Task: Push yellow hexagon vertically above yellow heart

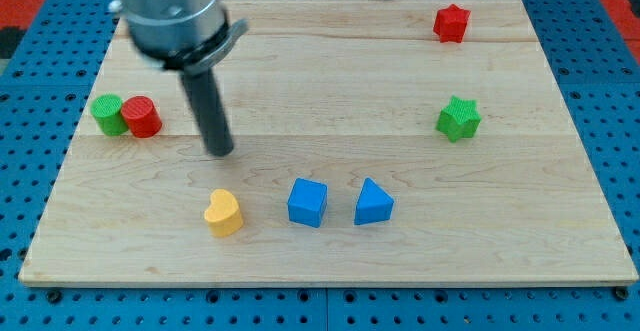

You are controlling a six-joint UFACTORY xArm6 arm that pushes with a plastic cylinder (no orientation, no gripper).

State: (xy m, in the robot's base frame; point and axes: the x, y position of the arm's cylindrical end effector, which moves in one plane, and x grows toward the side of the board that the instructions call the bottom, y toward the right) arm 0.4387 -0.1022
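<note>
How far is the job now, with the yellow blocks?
Nothing looks done: I see no yellow hexagon on the board, so it may be hidden or out of view. The yellow heart lies near the view's bottom. My tip rests on the board above the heart, apart from it, touching no block. The whole push is left.

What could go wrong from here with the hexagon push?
1. No yellow hexagon shows on the board; it may be hidden behind the arm, so the target is unconfirmed.
2. My tip sits just above the yellow heart; moving toward the view's bottom would shift the reference block.
</note>
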